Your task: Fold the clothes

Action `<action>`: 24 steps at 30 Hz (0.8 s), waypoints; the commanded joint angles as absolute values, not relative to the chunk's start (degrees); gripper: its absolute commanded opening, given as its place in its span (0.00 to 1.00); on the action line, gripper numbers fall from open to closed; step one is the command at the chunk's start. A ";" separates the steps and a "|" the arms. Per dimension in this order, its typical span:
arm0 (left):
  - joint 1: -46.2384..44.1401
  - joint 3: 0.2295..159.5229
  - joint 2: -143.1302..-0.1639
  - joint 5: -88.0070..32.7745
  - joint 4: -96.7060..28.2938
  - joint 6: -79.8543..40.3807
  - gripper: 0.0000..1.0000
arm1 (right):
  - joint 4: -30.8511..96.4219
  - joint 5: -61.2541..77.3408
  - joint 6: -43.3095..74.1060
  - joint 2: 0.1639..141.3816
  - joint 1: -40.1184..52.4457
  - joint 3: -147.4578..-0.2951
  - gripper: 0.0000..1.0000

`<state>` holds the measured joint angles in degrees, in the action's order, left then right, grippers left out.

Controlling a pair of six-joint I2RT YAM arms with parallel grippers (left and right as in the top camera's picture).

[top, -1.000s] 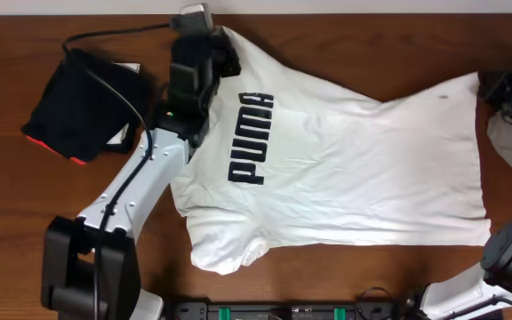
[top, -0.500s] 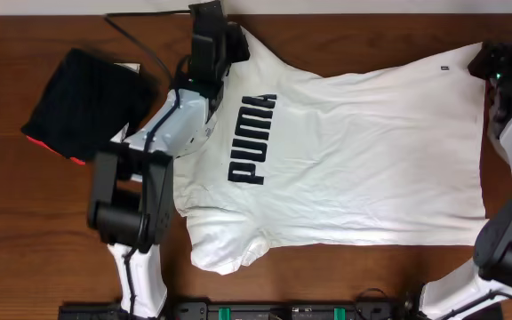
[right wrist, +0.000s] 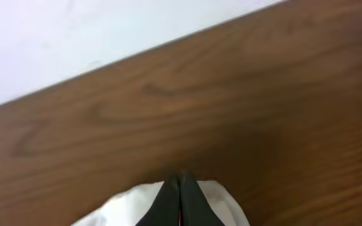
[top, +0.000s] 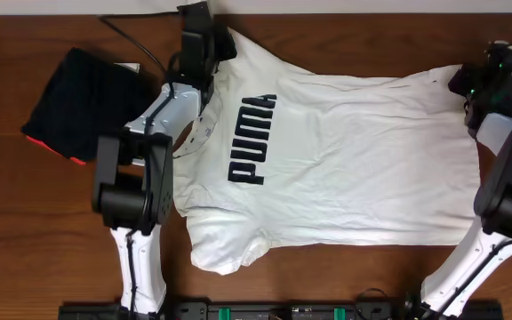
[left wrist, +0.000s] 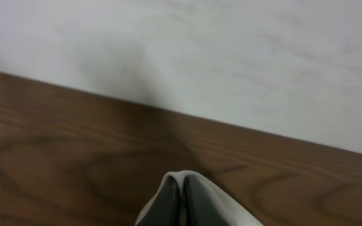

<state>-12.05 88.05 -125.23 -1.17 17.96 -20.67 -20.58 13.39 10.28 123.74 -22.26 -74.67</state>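
Observation:
The clothes, a white T-shirt (top: 354,178) with black PUMA lettering (top: 251,139), lie face up and spread across the wooden table (top: 25,231). My left gripper (top: 204,25) is at the back edge, shut on the shirt's back-left corner. In the left wrist view its jaws (left wrist: 182,182) are pressed together with white cloth (left wrist: 222,202) draped over them. My right gripper (top: 471,84) is shut on the shirt's back-right corner. The right wrist view shows those jaws (right wrist: 180,181) closed, with white cloth (right wrist: 121,210) bunched around them.
A black folded garment (top: 83,98) with a red-orange edge (top: 53,148) lies at the back left, beside the left arm (top: 136,178). A white wall (left wrist: 231,56) runs just behind the table's back edge. The right arm (top: 505,187) stands along the right side.
My right gripper has carried the shirt's back-right corner toward the back, then a little to the left. The left arm has reached down and toward the back while its gripper stays at the back-left corner.

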 commanded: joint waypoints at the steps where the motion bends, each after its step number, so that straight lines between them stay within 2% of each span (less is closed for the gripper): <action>1: -11.53 89.41 -126.67 -1.08 19.84 -19.55 0.06 | -21.74 10.83 10.59 124.49 -21.78 -75.33 0.01; 3: -11.53 89.41 -126.87 -1.10 21.21 -19.81 0.07 | -22.33 10.70 10.17 124.53 -21.78 -75.33 0.02; 5: -11.53 89.65 -126.89 -1.10 22.20 -20.69 0.08 | -23.40 10.74 10.20 124.53 -21.78 -75.33 0.13; 6: -11.53 90.06 -126.89 -1.13 22.26 -20.84 0.12 | -23.97 11.00 10.20 124.51 -21.78 -75.33 0.20; 7: -11.53 90.65 -126.89 -1.13 22.20 -20.82 0.25 | -24.40 11.46 10.17 124.51 -21.78 -75.33 0.22; 8: -11.51 91.68 -126.89 -1.43 21.96 -20.71 0.32 | -24.75 12.73 9.96 124.38 -21.87 -75.40 0.29; 9: -11.40 92.73 -126.87 -2.66 21.67 -19.81 0.38 | -24.84 14.04 9.98 124.33 -22.02 -75.70 0.37; 10: -11.22 94.52 -126.87 -4.75 20.49 -18.87 0.52 | -24.77 15.86 10.04 124.29 -22.24 -76.20 0.43; 11: -10.98 96.90 -126.87 -6.44 17.98 -18.72 0.62 | -24.71 17.32 10.07 124.16 -22.48 -76.64 0.54; 13: -10.44 102.35 -126.87 -8.62 10.79 -18.61 0.68 | -24.16 20.38 10.87 123.66 -22.85 -77.84 0.76; 14: -10.20 105.58 -126.87 -8.67 5.91 -18.55 0.68 | -23.62 21.58 11.18 123.37 -23.00 -78.48 0.83; 15: -9.96 108.44 -126.87 -8.67 1.50 -17.69 0.68 | -22.44 23.05 11.35 122.87 -23.24 -79.26 0.99; 20: -8.86 122.30 -126.41 -8.34 -24.80 -14.48 0.69 | -10.20 25.56 10.41 118.17 -23.62 -82.72 0.99; 24: -7.51 128.29 -125.05 -8.38 -44.18 -14.44 0.84 | 1.87 25.34 7.84 112.90 -23.38 -83.59 0.99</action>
